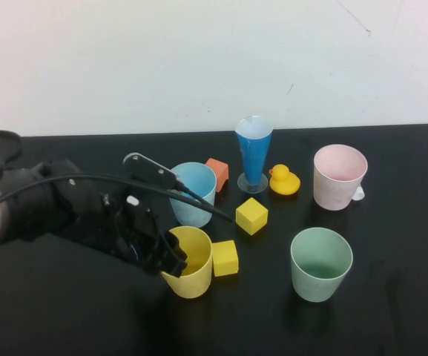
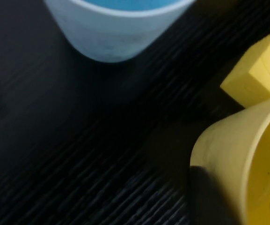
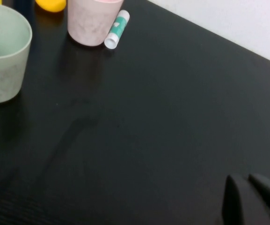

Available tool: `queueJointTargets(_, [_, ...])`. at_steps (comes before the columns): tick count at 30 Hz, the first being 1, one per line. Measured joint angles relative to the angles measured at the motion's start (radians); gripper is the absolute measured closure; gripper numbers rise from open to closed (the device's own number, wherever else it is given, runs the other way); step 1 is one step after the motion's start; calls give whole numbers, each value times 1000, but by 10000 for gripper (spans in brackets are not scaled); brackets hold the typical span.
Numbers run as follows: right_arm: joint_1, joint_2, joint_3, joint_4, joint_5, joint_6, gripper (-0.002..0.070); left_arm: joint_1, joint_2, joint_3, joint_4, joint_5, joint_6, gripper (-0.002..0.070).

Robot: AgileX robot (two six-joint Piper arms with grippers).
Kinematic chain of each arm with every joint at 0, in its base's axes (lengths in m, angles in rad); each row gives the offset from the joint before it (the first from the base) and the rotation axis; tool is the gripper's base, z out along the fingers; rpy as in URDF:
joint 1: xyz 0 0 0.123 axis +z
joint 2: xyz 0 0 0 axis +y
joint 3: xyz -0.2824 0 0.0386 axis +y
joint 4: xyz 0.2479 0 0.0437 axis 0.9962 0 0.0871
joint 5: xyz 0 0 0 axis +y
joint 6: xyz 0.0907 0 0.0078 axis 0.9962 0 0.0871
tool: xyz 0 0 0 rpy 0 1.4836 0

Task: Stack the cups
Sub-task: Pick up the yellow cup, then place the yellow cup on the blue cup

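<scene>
My left gripper is closing on the rim of the yellow cup, which tilts a little at the table's front left. In the left wrist view the gripper has one finger outside the yellow cup's wall and one inside. The light blue cup stands upright just behind it and also shows in the left wrist view. The pale pink cup stands at the back right and the mint green cup at the front right. My right gripper is shut and empty, over bare table, away from the mint cup and the pink cup.
A tall blue cone glass, a yellow duck and an orange block stand at the back middle. Two yellow cubes lie near the cups: one in the middle, one touching the yellow cup. A small tube lies by the pink cup.
</scene>
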State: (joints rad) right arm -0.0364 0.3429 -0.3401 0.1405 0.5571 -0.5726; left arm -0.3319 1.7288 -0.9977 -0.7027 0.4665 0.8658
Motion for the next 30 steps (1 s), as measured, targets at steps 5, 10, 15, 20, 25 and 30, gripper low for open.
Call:
queueJointTargets(5, [0,0,0,0,-2,0,666,-7,2,-39,4,31,20,624])
queueJointTargets(10, [0,0,0,0,-4,0,666,-7,-2,-162,10,160,-8,659])
queueJointTargets(15, [0,0,0,0,-5,-2,667,-7,-34,-323,66,227,-90,661])
queueJointTargets(20, [0,0,0,0,-6,-2,667,-7,-37,-436,237,178,-230,661])
queueJointTargets(25, [0,0,1,0,-10,-2,667,-7,-1,-448,372,101,-306,661])
queueJointTargets(30, [0,0,8,0,-17,-2,668,-7,63,-448,403,59,-319,661])
